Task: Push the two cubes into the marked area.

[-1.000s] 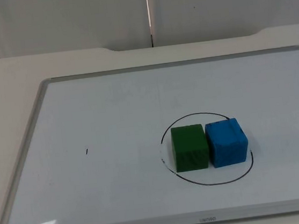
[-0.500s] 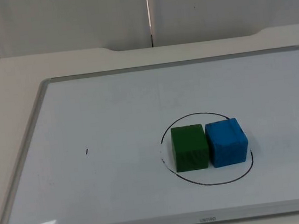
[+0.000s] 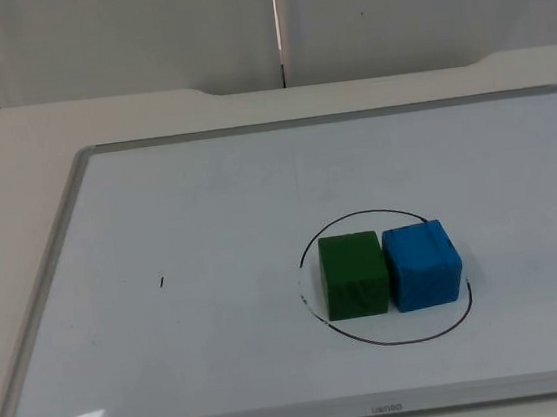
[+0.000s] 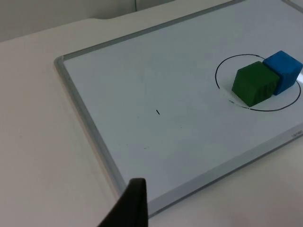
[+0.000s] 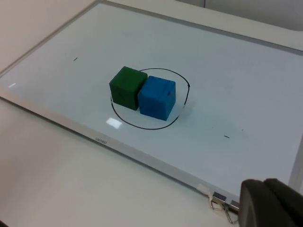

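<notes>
Inside the drawn circle (image 3: 385, 275), green cube (image 3: 353, 274) touches blue cube (image 3: 423, 263), side by side; claw states: cannot tell.

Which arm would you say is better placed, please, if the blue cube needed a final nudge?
Probably the right: the blue foam cube lies on the right of the green foam cube, both inside the black drawn circle.

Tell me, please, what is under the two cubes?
The green cube and the blue cube sit side by side on a whiteboard, inside a black drawn circle. The board surface directly beneath them is covered.
</notes>
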Controlling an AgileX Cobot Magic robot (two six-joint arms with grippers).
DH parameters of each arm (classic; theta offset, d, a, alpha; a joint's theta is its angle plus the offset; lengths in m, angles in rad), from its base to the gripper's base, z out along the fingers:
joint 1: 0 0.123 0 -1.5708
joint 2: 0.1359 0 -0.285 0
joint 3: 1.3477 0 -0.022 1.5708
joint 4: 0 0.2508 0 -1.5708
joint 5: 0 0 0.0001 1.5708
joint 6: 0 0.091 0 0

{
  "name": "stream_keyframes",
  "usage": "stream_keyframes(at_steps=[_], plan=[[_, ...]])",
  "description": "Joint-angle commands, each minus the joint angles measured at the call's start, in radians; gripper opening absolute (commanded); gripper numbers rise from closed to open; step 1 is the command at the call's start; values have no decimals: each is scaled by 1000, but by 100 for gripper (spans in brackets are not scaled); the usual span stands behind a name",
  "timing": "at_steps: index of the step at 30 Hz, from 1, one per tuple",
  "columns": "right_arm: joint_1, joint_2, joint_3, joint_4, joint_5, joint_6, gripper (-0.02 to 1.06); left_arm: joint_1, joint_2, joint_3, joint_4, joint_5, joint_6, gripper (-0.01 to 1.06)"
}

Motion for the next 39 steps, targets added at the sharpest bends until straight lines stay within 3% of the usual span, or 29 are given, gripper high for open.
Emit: stream_keyframes(at_steps=[1,6,8,9,11,14,15,17,18,28,32,35,39], plan=[[5,-4,0,-4,-4,4,0,0,-5,4,5,-2,-2,105],[5,-4,0,-2,-4,0,8,0,-5,4,5,-2,-2,105],[5,-4,0,-2,-4,0,23,0,-5,4,5,-2,-2,105],[5,-4,0,-2,-4,0,23,0,-5,4,5,-2,-2,105],[5,-4,0,-2,-4,0,32,0,-5,4,5,-2,-2,105],[5,-4,0,-2,-4,0,54,0,-5,4,5,-2,-2,105],[5,-4,0,-2,-4,0,54,0,-5,4,5,-2,-2,105],[5,-4,0,-2,-4,0,70,0,-5,4,5,-2,-2,105],[5,-4,0,-1,-4,0,73,0,-5,4,5,-2,-2,105],[5,-4,0,0,-4,0,75,0,-5,4,5,-2,-2,105],[5,-4,0,0,-4,0,85,0,-5,4,5,-2,-2,105],[5,-4,0,0,-4,0,105,0,-5,4,5,-2,-2,105],[5,-4,0,0,-4,0,105,0,-5,4,5,-2,-2,105]])
